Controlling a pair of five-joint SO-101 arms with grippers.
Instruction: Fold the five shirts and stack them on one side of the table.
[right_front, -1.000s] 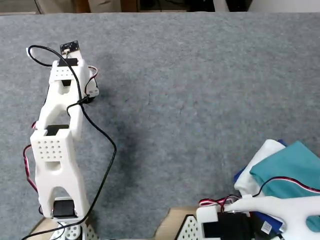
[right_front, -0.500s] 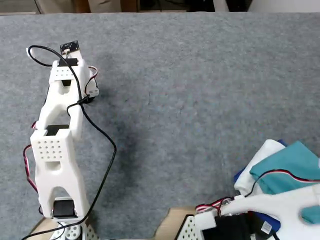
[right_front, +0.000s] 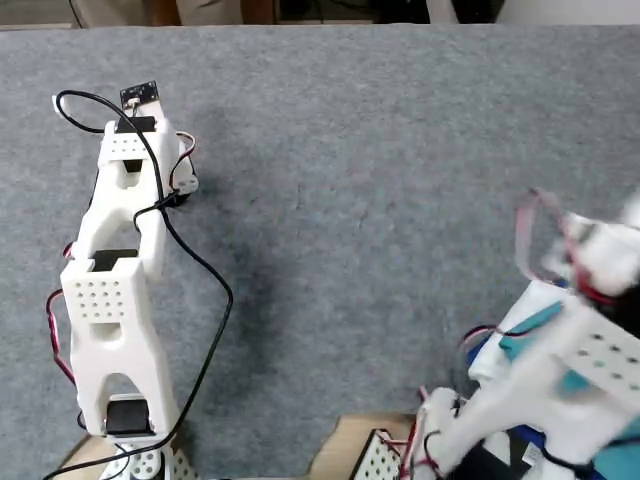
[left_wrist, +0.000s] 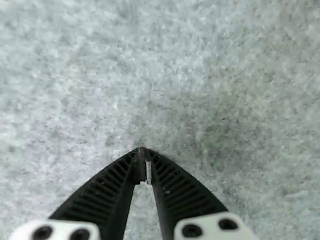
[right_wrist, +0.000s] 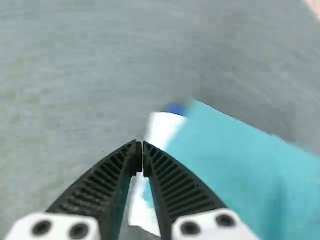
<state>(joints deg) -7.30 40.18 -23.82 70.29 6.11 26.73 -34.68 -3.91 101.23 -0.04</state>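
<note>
The pile of shirts (right_front: 487, 366) sits at the near right corner of the bench (right_front: 380, 180). The right arm (right_front: 560, 385) lies across most of it, and the edge of the high view cuts off the rest, so the number of shirts in it cannot be counted. Three colours show: a teal shirt (right_wrist: 245, 170) on top, a white shirt (right_wrist: 162, 127) under it and a sliver of a blue shirt (right_wrist: 174, 108) beyond that. The wrist end of the right arm is hard to make out from above. In its own wrist view the right pincer (right_wrist: 139, 155) has its black ribbed tips pressed together with nothing between them. It hangs over the grey bench at the edge of the white shirt, with the teal shirt just beside it; the tips are well above the cloth, not touching it. The left arm (right_front: 120, 270) stretches along the left side, well apart from the pile, with a black cable (right_front: 205, 270) looping along it. The left pincer (left_wrist: 142, 162) is also pressed shut and empty, its tips down at the bare grey surface.
</note>
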